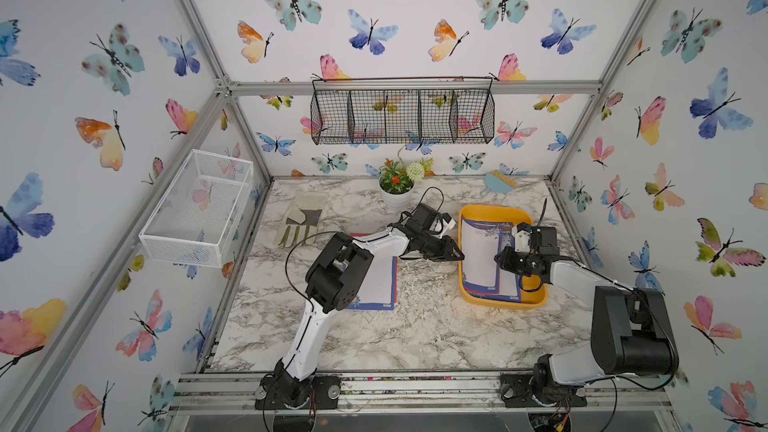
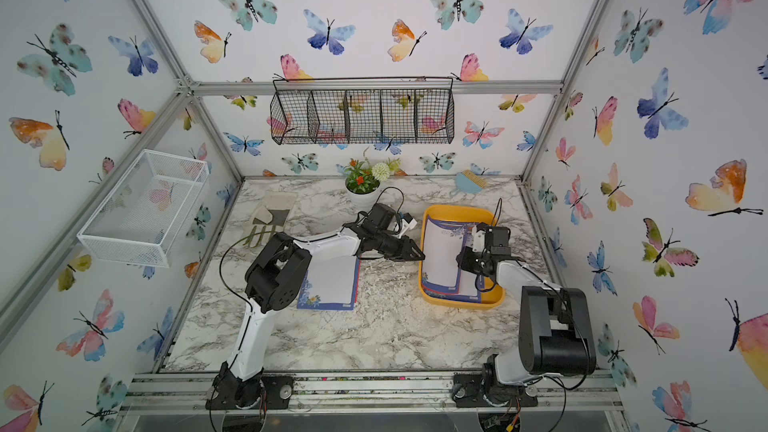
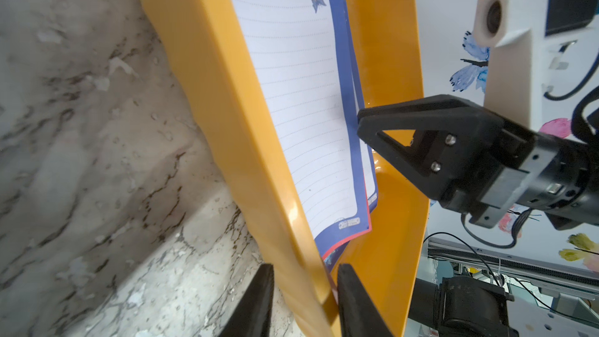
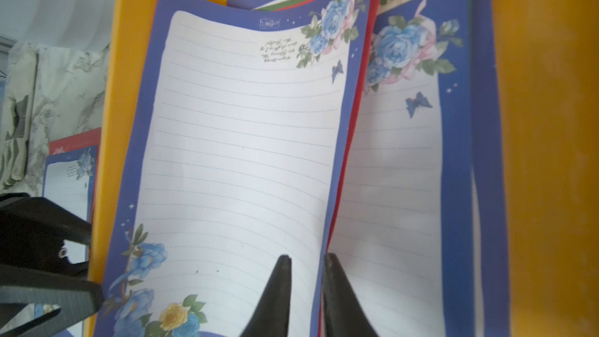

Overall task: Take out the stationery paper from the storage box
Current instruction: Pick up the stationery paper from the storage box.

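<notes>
Right hand (image 4: pixel 306 264): jaws narrow, astride the raised long edge of the top sheet (image 4: pixel 240 144). A slit shows between the tips, so can't tell if it truly clamps. That sheet bows up off the rest of the paper (image 4: pixel 398 163), all of it inside the box (image 4: pixel 547 124), and a red-edged sheet (image 4: pixel 355 118) hugs its underside. Left hand (image 3: pixel 306 269): jaws straddle the box (image 3: pixel 227 108) at its left wall, one tip outside, one inside, close on both faces. Clamped or not, can't tell. Step, as I read it: peeling one sheet off the stack while the left steadies the box. Task looks part done: some sheets (image 1: pixel 380 284) lie out on the surface (image 1: pixel 374 338), under the left arm, well apart from the box. Next move likely needs a firm pinch on the blue sheet alone, shedding the red one, then a lift over the wall toward that pile. Right wrist alone shows green and red borders deeper in the stack. Left wrist alone shows the wall between the left tips, and the right tip at the sheet's edge. Both top views give the layout, but the tips are too small there to read.
</notes>
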